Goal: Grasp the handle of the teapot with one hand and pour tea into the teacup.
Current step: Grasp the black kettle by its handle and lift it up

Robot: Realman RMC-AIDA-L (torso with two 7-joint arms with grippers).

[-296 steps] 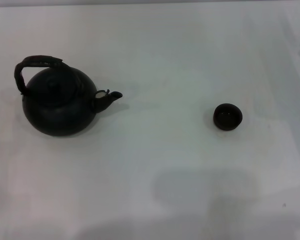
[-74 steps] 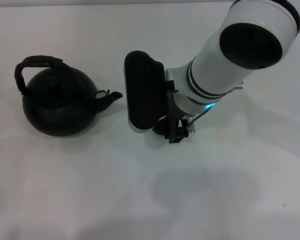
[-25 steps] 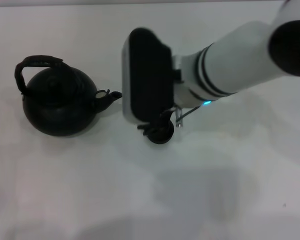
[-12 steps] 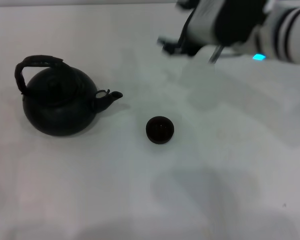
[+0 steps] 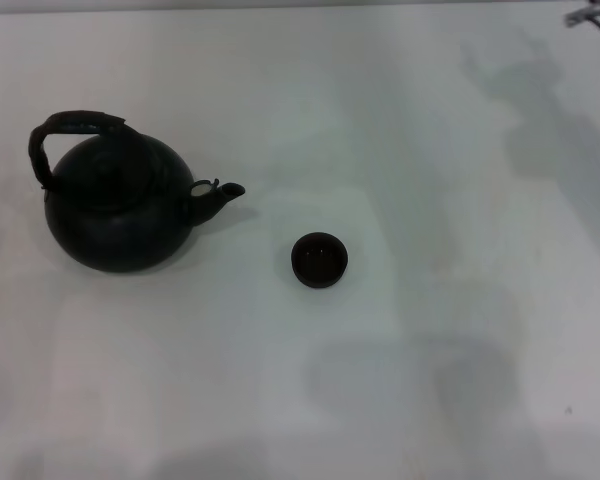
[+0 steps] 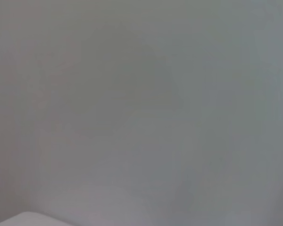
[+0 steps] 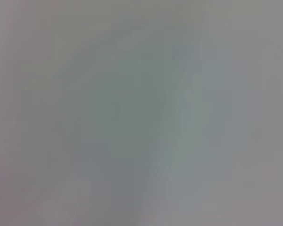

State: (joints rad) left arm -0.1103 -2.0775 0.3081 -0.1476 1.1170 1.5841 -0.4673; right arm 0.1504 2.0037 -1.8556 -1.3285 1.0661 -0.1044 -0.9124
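The black teapot (image 5: 118,205) stands upright at the left of the white table in the head view, its short spout (image 5: 225,192) pointing right. Its arched handle (image 5: 72,125) rises over the top, tilted to the far left. The small dark teacup (image 5: 320,260) stands upright on the table, right of and a little nearer than the spout, apart from the pot. Only a dark tip of my right gripper (image 5: 595,17) shows, at the far right corner, well away from both. My left gripper is out of view. Both wrist views show only blank pale surface.
The white table (image 5: 460,330) carries soft shadows at the far right and near the front edge. Nothing else stands on it.
My right arm has pulled back to the far right corner, almost out of view. The teacup stays where it was let go, near the spout. The teapot has not moved.
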